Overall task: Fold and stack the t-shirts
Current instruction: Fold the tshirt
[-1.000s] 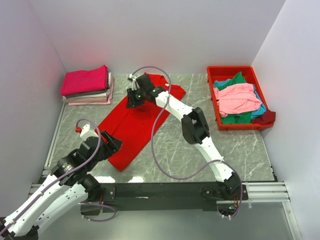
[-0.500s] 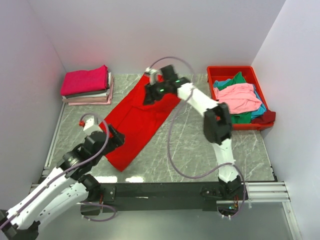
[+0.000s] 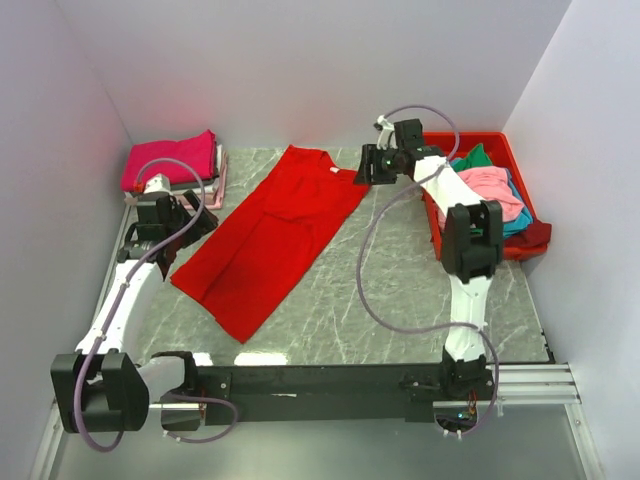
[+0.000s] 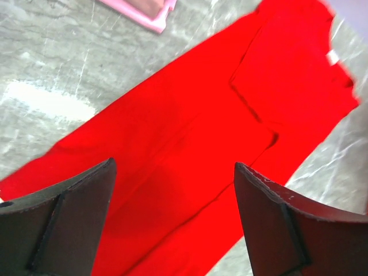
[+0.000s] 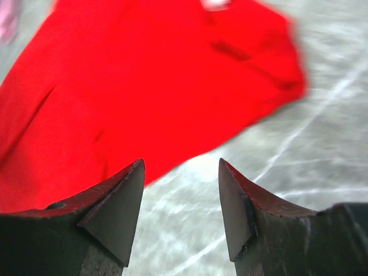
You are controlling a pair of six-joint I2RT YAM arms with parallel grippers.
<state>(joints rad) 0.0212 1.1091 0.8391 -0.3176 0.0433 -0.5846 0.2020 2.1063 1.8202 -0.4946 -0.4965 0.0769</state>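
Note:
A large bright red t-shirt (image 3: 270,235) lies folded lengthwise, flat and diagonal on the marble table; it also shows in the left wrist view (image 4: 230,132) and the right wrist view (image 5: 144,75). My left gripper (image 3: 198,222) is open and empty above the shirt's left edge, its open jaws (image 4: 173,167) over red cloth. My right gripper (image 3: 365,168) is open and empty just off the shirt's far right corner, its jaws (image 5: 179,167) over bare table. A stack of folded t-shirts (image 3: 172,168), magenta on top, sits at the far left.
A red plastic bin (image 3: 430,145) at the far right holds loose pink (image 3: 478,195), green and teal shirts. Walls close in the table on the left, back and right. The stack's pink corner (image 4: 152,11) shows in the left wrist view.
Both grippers have left the red shirt. The right one moved right toward the bin, the left arm swung left toward the stack. The shirt lies about as long and flat as before.

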